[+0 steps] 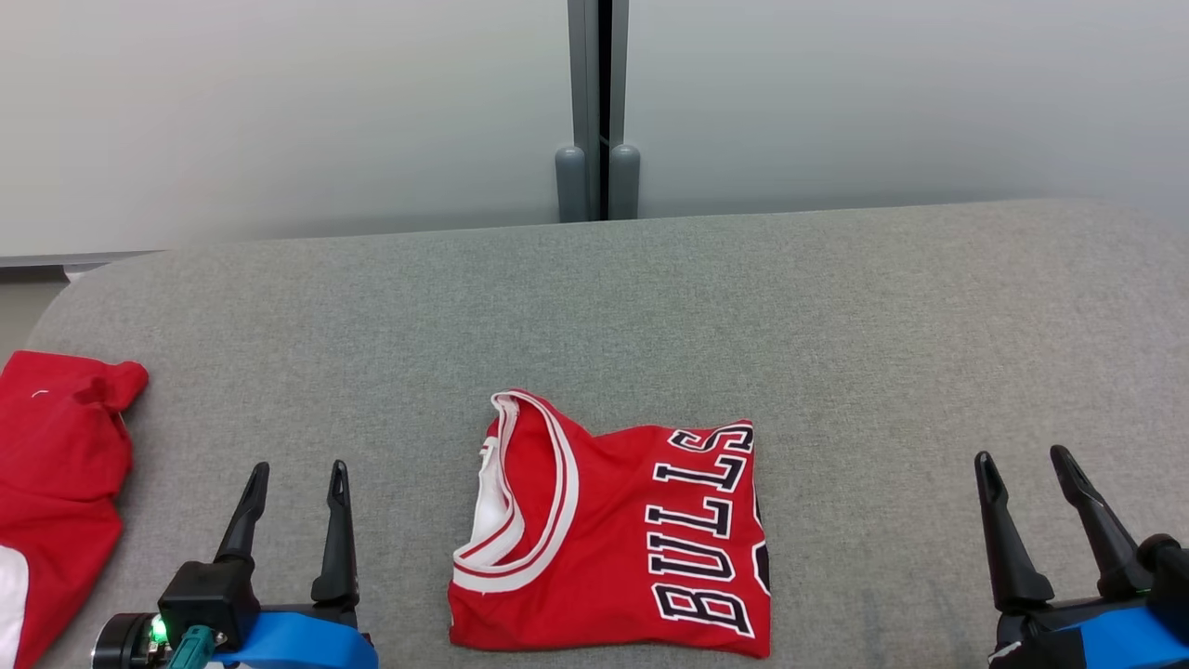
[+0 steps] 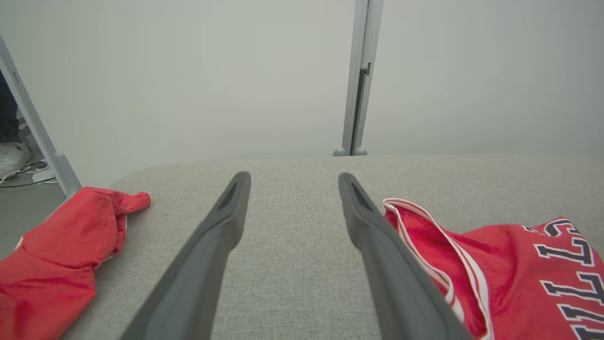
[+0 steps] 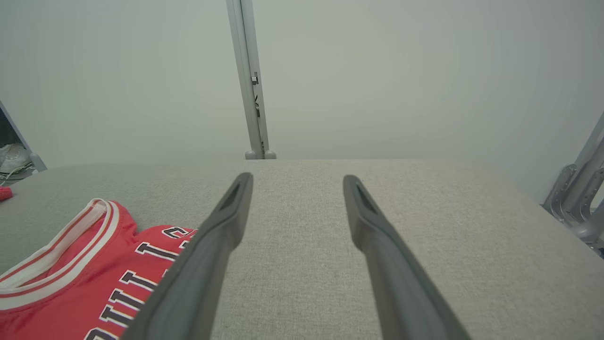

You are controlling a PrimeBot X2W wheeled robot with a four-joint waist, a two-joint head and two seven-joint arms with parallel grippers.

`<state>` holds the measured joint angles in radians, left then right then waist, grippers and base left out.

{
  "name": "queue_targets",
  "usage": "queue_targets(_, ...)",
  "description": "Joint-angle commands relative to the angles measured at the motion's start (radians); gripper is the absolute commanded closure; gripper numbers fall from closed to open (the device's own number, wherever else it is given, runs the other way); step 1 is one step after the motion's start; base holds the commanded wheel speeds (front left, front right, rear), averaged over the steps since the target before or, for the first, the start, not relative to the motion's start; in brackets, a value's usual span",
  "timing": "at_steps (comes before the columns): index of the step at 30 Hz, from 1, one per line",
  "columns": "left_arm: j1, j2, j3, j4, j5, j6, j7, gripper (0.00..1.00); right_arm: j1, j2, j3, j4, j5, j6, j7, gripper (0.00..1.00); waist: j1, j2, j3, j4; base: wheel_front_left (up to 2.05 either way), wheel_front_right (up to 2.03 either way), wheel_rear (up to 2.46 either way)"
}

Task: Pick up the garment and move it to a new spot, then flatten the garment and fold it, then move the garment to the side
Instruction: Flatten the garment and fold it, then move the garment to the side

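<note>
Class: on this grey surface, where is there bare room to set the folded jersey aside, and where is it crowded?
Bare: the strip between the jersey and the far edge of the grey surface, and the stretch from jersey to right gripper. Crowded: the left end, where a crumpled red garment lies beside the left gripper.

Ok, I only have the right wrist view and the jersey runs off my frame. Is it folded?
Observer: Yes. The head view shows the whole jersey folded into a compact rectangle, collar towards the robot's left.
Operator: Is the left gripper on it?
Observer: No. The left gripper is open and empty, apart from the jersey on its left side.
Operator: Anything else lying around?
Observer: A second red garment lies crumpled at the far left, beyond that gripper.
</note>
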<state>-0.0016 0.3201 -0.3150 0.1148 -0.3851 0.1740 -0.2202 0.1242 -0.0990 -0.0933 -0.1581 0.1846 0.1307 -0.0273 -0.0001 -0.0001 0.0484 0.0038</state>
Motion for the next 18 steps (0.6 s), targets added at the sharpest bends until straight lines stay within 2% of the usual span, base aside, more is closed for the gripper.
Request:
queue_targets(1,0.009,0.006,0.0,0.001,-0.002,-0.002,0.002,0.0,0.015,0.005,0.0,-0.008,-0.007,0.0,0.004,0.0,0.0001,0.0001,0.001,0.003,0.0,0.0,0.0)
queue_targets(18,-0.014,0.007,0.002,0.017,-0.012,-0.001,-0.017,0.0,0.02,0.007,-0.002,-0.035,-0.019,0.0,0.025,0.0,0.0001,0.0001,0.001,0.002,0.0,0.0,0.0)
